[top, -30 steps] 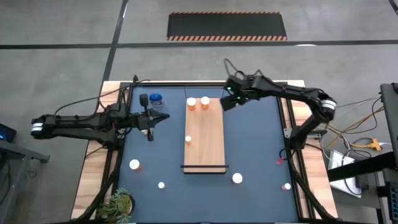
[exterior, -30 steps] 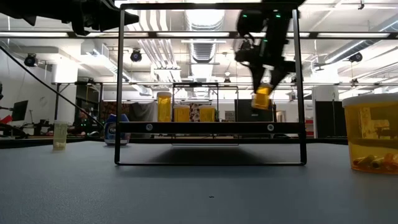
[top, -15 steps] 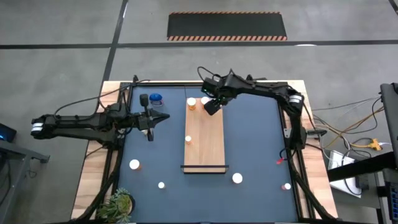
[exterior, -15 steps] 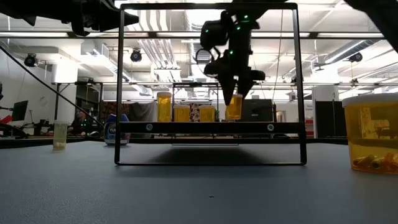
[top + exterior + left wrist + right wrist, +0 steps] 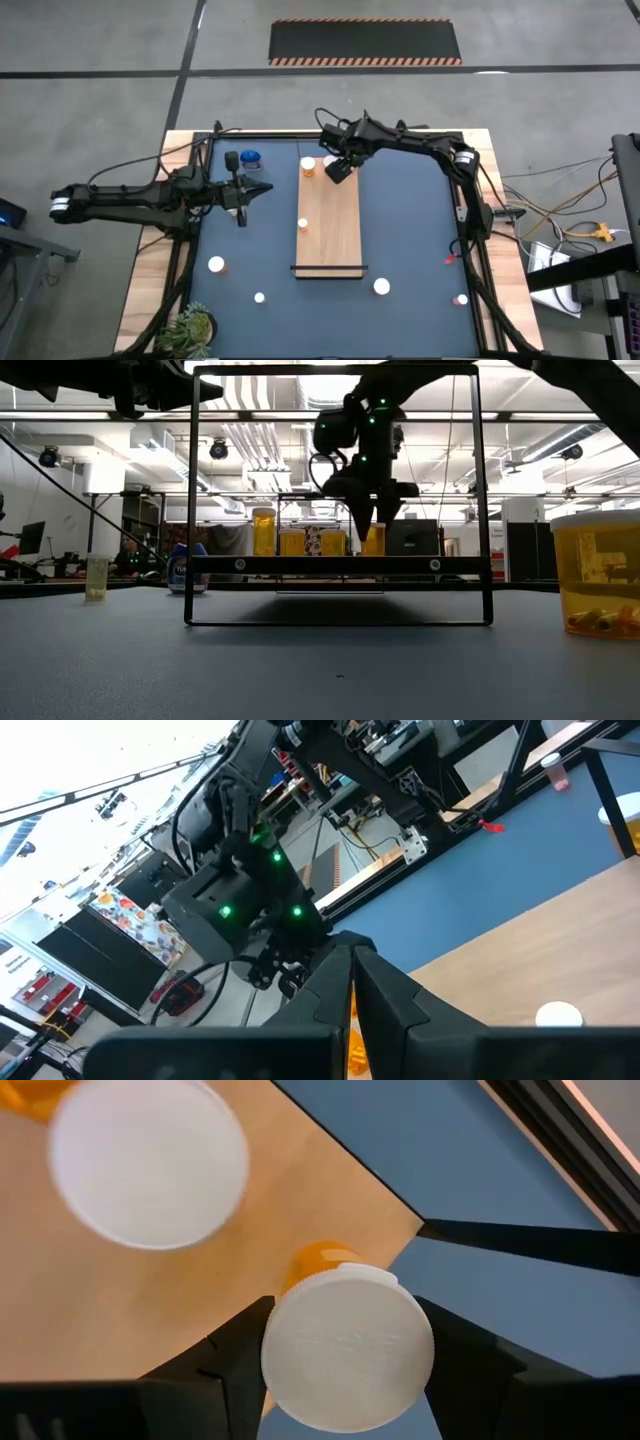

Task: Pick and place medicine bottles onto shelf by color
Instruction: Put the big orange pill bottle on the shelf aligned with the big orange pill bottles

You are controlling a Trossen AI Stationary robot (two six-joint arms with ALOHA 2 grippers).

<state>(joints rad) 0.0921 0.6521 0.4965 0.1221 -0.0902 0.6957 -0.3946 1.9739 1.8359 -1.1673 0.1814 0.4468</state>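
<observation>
The shelf [image 5: 329, 215] is a long wooden board lying in the middle of the blue table. At its far end stand two orange medicine bottles with white caps [image 5: 308, 166] [image 5: 148, 1165]. A small bottle [image 5: 302, 224] stands mid-board. My right gripper [image 5: 340, 168] is over the far end, shut on another orange bottle [image 5: 374, 540]. The bottle's base is at the board's top; whether it touches, I cannot tell. A blue bottle [image 5: 250, 157] stands left of the shelf. My left gripper [image 5: 266, 188] waits shut, level, left of the shelf. My right gripper pinches the orange bottle by its white cap [image 5: 347, 1348], one finger [image 5: 235, 1355] on each side. The fingers come from above, pointing steeply down. The bottle hangs upright below them, over the shelf's far right corner.
More white-capped bottles stand on the near half of the table [image 5: 216, 265] [image 5: 259, 297] [image 5: 381, 287] [image 5: 460, 299]. A black frame [image 5: 340, 495] borders the table. A green plant [image 5: 190, 328] sits at the near left corner.
My right gripper has carried the orange bottle from right of the shelf toward the table's left, over the shelf's far end, and down. Its wrist has rolled. The bottle stays upright in the hold.
</observation>
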